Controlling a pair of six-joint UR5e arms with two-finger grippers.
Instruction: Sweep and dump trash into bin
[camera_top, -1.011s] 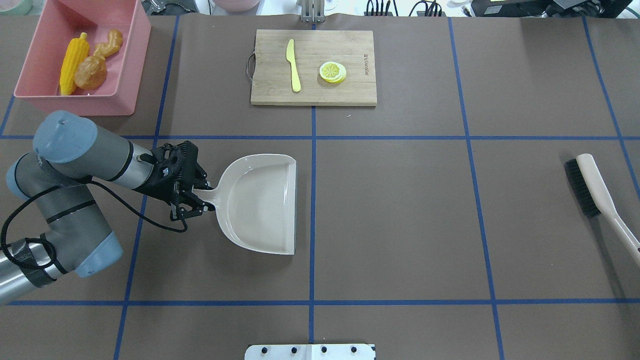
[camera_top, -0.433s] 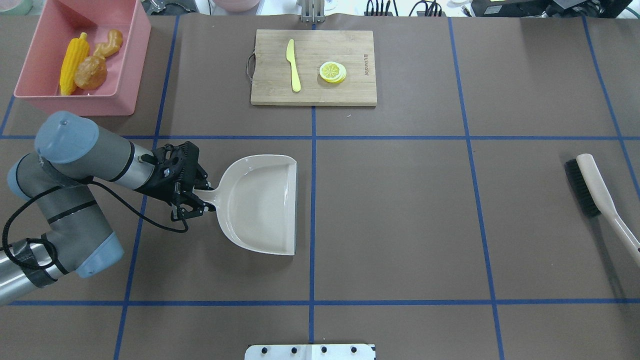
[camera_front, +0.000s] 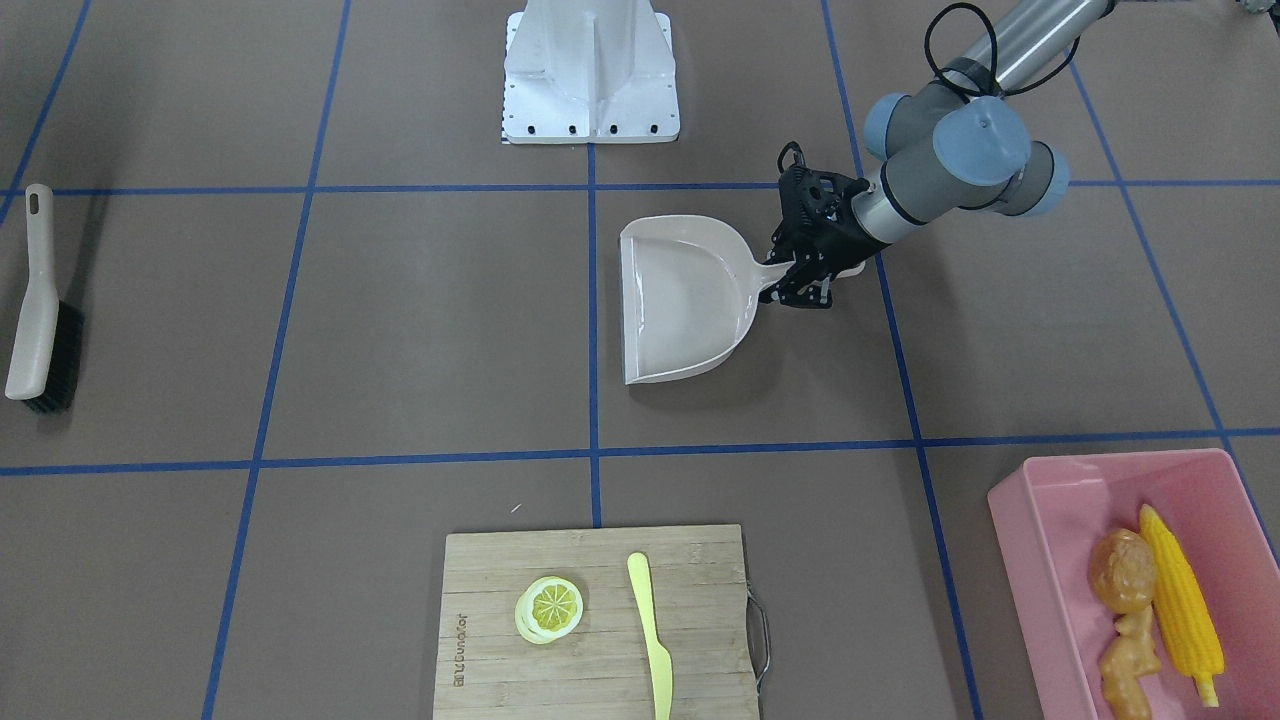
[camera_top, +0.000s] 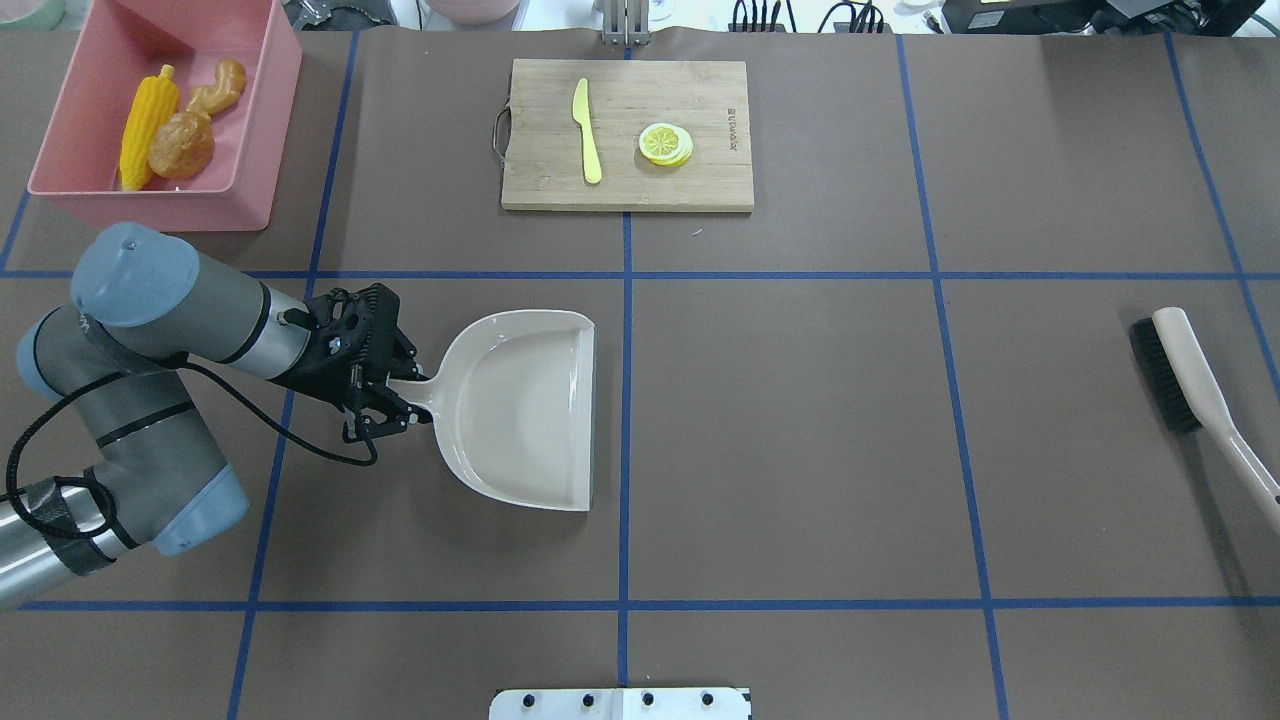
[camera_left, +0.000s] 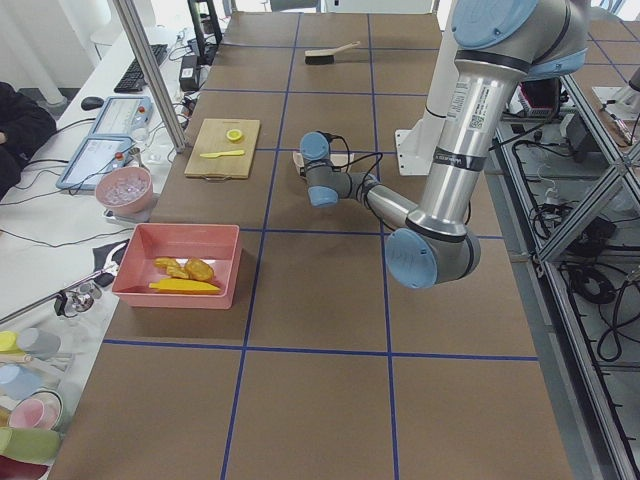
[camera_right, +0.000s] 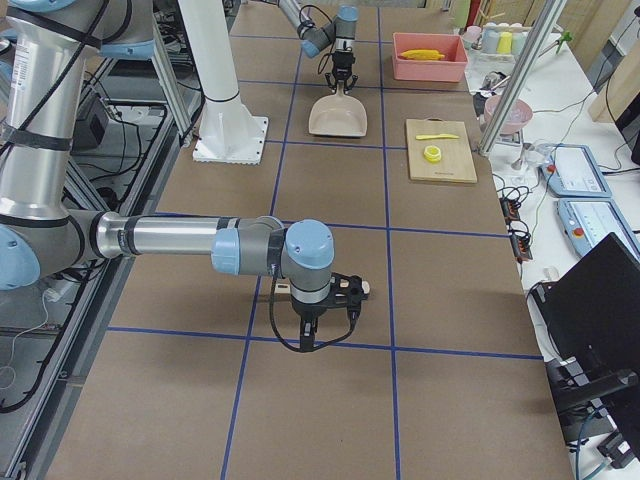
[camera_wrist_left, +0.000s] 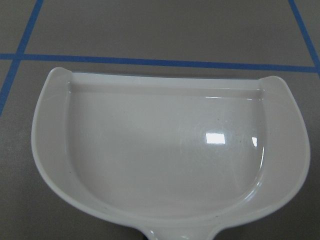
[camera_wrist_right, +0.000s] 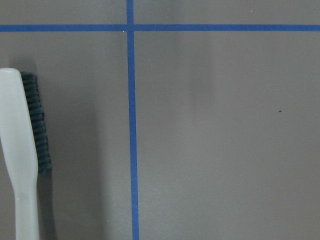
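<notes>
Overhead exterior view is showing the bin (camera_top: 160, 208) sitting at the far left corner of the surface (camera_top: 800, 450), close to the left arm (camera_top: 150, 300). All the trash is lying inside the bin. The corn cob (camera_top: 148, 118) is lying lengthwise toward the bin's left wall; the potato (camera_top: 182, 145) is touching the corn cob on its right; the ginger root (camera_top: 218, 88) is lying just beyond the potato, touching it or nearly so.

The left fingers (camera_top: 382, 425) are clamping on the thin handle of the beige dustpan (camera_top: 520, 410), one finger on each side of it. The dustpan is lying near the middle of the surface, its straight open edge pointing to the robot's right and running just beside the blue centre tape line. Left wrist-mounted view is showing the pan glossy, with a light glare on it, and the handle running off the bottom edge.

The right fingers (camera_right: 308, 318) are showing only small in the exterior right view, so I cannot tell whether they are apart or together. The right arm (camera_right: 180, 238) is reaching well above the surface near the brush (camera_top: 1185, 370), which is lying by the right edge; right wrist-mounted view is showing the brush at its left edge, bristles to the right.

The cutting board (camera_top: 700, 180) is lying at the far middle; the pale knife (camera_top: 587, 135) and lemon slice (camera_top: 665, 143) are resting on it, apart from each other.
</notes>
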